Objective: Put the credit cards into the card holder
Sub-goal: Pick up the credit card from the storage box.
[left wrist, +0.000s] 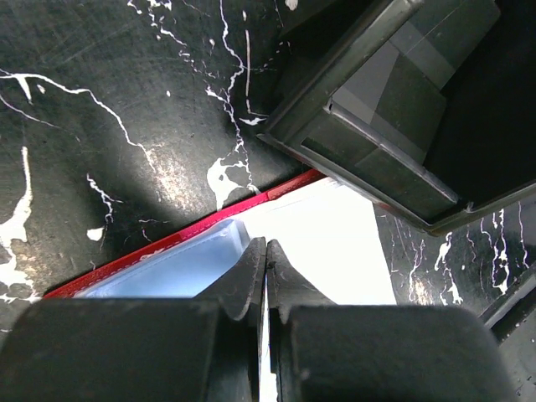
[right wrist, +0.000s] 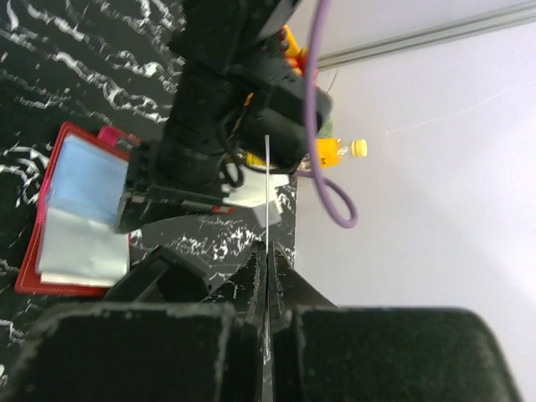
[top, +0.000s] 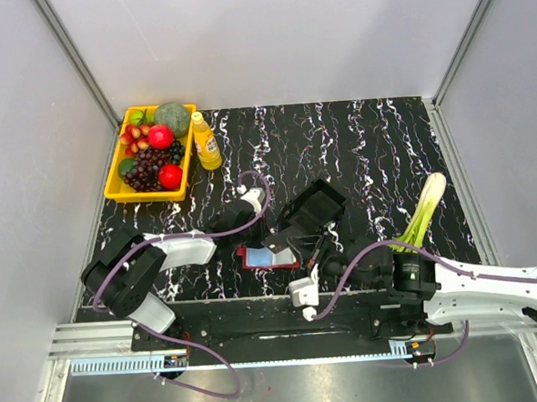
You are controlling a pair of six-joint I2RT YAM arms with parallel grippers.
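Right wrist view: your right gripper (right wrist: pixel 266 251) pinches a thin whitish credit card (right wrist: pixel 266 180) edge-on, not yet in the open dark red leather-look card holder (right wrist: pixel 25 280), where one pale grey-blue card (right wrist: pixel 88 176) seems seated, under the left gripper (left wrist: pixel 265 245), fingers pressed together.

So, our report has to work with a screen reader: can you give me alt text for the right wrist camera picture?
The right gripper, shut, holds a thin pale card edge-on above a black marbled table. Beyond it the left arm reaches to an open red wallet with a pale blue card inside.
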